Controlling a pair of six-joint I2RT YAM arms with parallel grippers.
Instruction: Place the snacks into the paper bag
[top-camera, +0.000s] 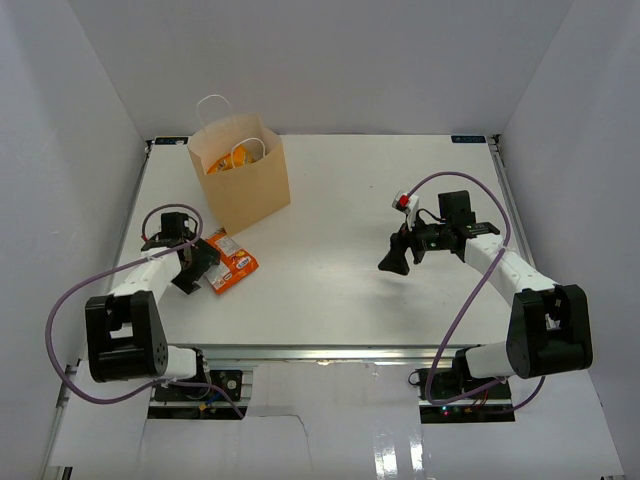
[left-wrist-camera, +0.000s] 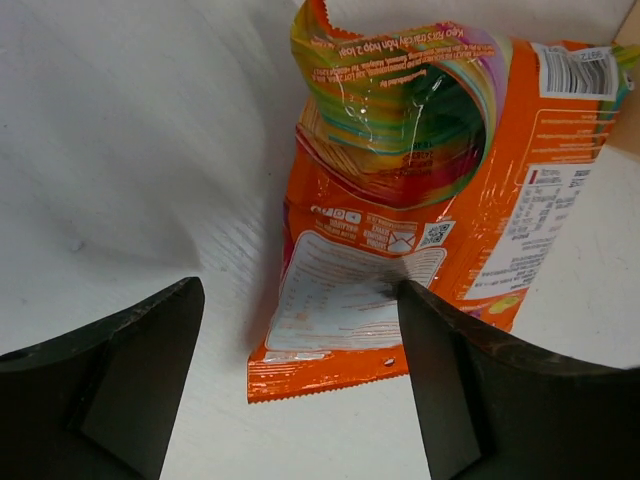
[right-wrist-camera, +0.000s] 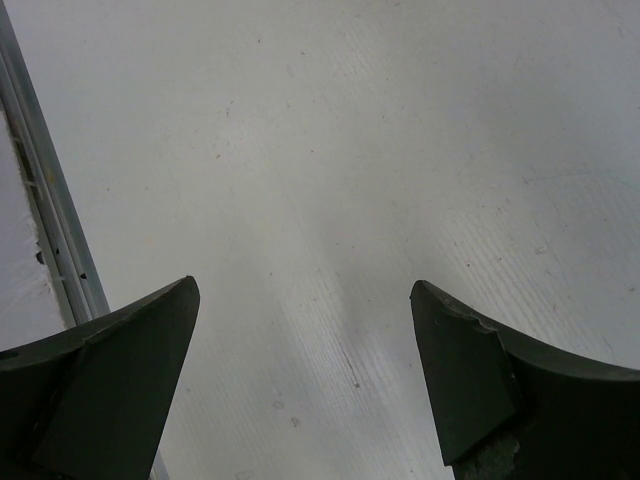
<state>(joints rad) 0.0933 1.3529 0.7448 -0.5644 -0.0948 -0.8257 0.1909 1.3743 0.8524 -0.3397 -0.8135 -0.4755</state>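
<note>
Orange packet (left-wrist-camera: 505, 150) lies on my desk (top-camera: 340, 290) near the paper bag (top-camera: 255, 195) — left jaws spread about its corner, right jaws spread too.

The top view looks down from above the near edge across the whole worktop (top-camera: 350, 270). Each wrist view sits close above the worktop. The left tool (left-wrist-camera: 298, 300) frames an orange packet (left-wrist-camera: 400, 200) by the left edge, which the top view also shows. The right tool (right-wrist-camera: 302, 290) is nearer the right edge.

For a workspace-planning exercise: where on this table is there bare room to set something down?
Bare: the middle of the table, between the orange packet and the right gripper, and the far strip right of the paper bag. Crowded: the left side, where the left gripper sits at the packet, near the bag.
</note>
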